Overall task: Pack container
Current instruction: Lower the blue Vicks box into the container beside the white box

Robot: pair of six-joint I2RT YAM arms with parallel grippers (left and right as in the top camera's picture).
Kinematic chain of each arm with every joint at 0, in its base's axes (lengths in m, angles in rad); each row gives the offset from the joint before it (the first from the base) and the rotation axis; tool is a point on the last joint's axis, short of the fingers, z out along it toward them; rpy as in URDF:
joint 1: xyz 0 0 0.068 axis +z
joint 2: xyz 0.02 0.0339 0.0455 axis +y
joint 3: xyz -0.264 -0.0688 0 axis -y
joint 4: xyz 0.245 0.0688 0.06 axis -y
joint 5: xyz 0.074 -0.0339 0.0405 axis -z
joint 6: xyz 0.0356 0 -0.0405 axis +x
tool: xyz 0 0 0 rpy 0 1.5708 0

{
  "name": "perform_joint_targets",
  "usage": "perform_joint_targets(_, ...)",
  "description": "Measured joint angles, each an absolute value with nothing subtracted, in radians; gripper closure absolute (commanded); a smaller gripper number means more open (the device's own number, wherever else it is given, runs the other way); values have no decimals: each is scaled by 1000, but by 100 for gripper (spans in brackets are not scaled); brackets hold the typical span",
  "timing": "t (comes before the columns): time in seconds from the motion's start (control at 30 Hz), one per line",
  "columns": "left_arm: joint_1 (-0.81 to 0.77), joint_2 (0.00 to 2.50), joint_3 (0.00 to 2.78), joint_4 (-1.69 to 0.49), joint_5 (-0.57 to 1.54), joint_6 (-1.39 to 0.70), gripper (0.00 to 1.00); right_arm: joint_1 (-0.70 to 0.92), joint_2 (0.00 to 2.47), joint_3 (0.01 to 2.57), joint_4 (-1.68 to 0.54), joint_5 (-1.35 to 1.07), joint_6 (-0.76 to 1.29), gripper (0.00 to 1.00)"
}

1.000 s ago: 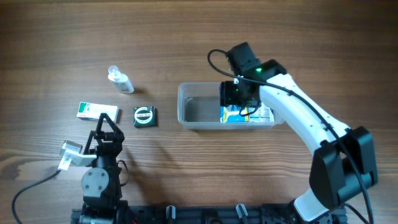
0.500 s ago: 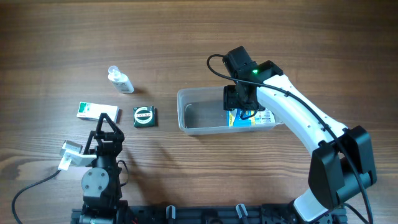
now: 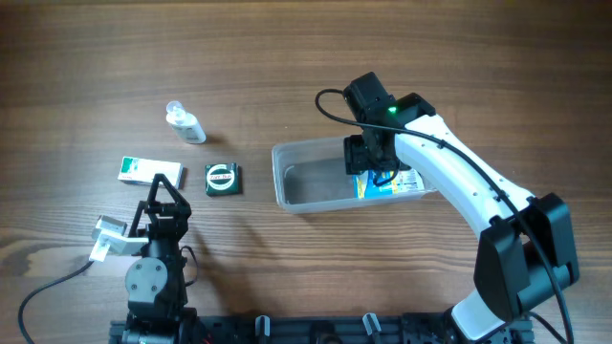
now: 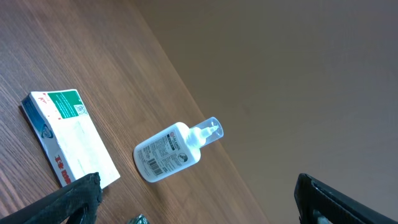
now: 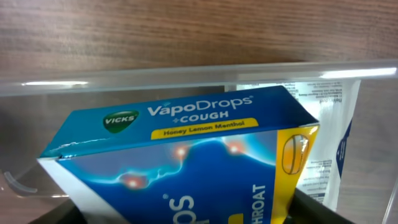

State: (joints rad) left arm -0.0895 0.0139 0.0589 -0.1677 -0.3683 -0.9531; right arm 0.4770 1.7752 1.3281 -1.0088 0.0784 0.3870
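The container, a clear rectangular tub, lies at the table's middle. My right gripper reaches down into its right half, opening around a blue Vicks VapoDrops box. In the right wrist view the blue box fills the space between the fingers. The tub's far wall is just beyond it, and a white printed packet lies to its right inside the tub. My left gripper rests open and empty at the near left, and its fingers are wide apart.
A small white bottle lies at the far left. A green and white box and a small dark green square pack lie left of the tub. The left half of the tub holds nothing.
My right gripper has moved slightly nearer with the blue box. The tub has shifted a little nearer and turned slightly. The left arm has not moved.
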Motion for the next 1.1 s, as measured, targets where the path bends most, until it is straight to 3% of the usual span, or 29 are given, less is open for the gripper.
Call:
perform_joint_targets(0.47,-89,14,59,-167,-368,-953,0,477,1775,1328,-987,34,395,22)
perform_joint_targets(0.67,-89,14,59,-168,-368,-953,0,477,1775,1328,-987,-1,376,14)
perform_joint_targets(0.87,-89,14,59,-168,-369,-953,0,477,1775,1328,-999,0,353,16)
perform_joint_targets(0.93,-89,14,59,-168,-369,-953,1,477,1775,1328,-1003,1,350,25)
perform_joint_targets(1.03,-89,14,59,-168,-369,-953,0,477,1775,1328,-1003,1,341,63)
perform_joint_targets(1.1,-89,14,59,-168,-368,-953,0,477,1775,1328,-1003,1,340,79)
